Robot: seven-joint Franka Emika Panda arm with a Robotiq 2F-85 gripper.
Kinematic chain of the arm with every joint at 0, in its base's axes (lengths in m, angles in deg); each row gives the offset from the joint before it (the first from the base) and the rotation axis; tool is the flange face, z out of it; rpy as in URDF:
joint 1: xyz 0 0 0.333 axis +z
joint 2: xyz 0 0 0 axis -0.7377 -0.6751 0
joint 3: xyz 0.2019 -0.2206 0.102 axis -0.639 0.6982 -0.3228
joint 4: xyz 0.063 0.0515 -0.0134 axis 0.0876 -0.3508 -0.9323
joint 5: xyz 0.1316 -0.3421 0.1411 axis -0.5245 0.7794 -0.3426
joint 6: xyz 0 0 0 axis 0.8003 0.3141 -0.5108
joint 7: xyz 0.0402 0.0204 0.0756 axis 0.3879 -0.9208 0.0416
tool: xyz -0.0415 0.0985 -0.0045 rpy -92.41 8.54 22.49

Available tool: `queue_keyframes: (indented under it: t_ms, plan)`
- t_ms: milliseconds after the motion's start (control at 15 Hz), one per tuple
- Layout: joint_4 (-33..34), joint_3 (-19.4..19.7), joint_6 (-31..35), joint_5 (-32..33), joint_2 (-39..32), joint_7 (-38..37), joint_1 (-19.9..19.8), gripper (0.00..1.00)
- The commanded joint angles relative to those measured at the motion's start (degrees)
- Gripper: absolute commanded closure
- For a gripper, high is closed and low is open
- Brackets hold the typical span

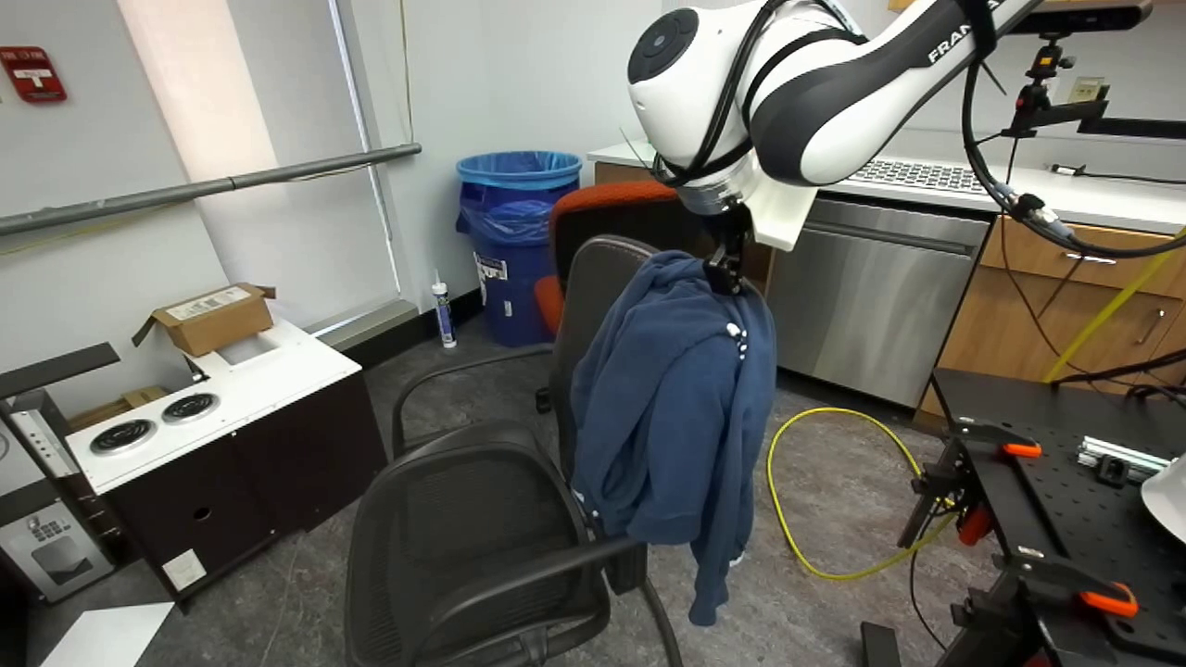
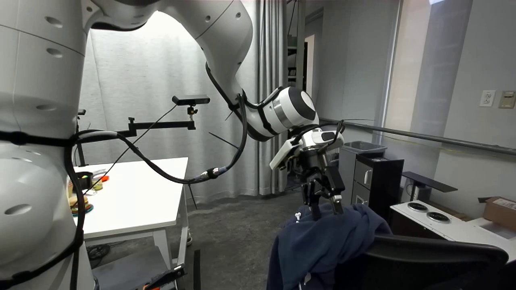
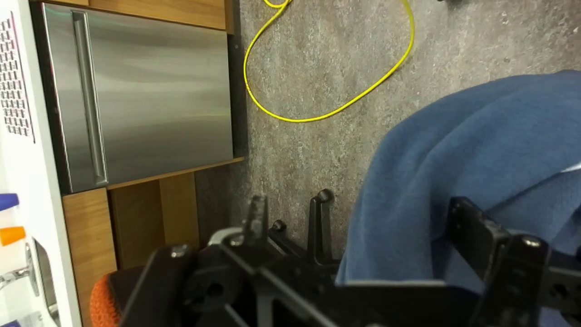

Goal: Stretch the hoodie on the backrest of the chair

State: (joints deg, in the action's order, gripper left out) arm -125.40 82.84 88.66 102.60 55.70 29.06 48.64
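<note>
Exterior views: the black two-fingered gripper [image 2: 327, 214] is standing wide; below, the denim-blue fabric hoodie [image 1: 672, 408] is hanging over one side of the tall charcoal padded backrest [image 1: 593, 287], likely needing a fold pinched, then eased sideways.

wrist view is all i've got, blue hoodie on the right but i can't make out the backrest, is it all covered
Observer: No, in both exterior views part of the backrest beside the hoodie is bare.
Operator: ok and does the hoodie hang evenly at the bottom
Observer: No, in an exterior view a narrow end, apparently a sleeve, dangles lower than the rest.
Operator: got it, so where on the hoodie is my hand
Observer: In both exterior views the hand points down at the top of it.
</note>
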Motion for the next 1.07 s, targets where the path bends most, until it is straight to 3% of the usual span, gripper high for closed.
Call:
queue_keyframes:
  t_ms: [0,333,400,533,600,1000]
  plan:
    - [2.8,1.1,0.5,-0.2,-2.7,2.7,-0.4,0.00]
    - [4.2,2.0,0.1,-1.0,-4.4,3.5,-0.4,0.00]
    - [4.4,2.1,0.0,-1.1,-4.6,3.4,-0.3,0.04]
    - [4.7,2.1,0.0,-1.2,-4.9,3.5,-0.3,0.28]
    - [4.8,2.1,0.0,-1.2,-5.0,3.7,-0.3,0.31]
    - [5.3,2.2,0.1,-1.2,-5.5,4.4,-0.3,0.79]
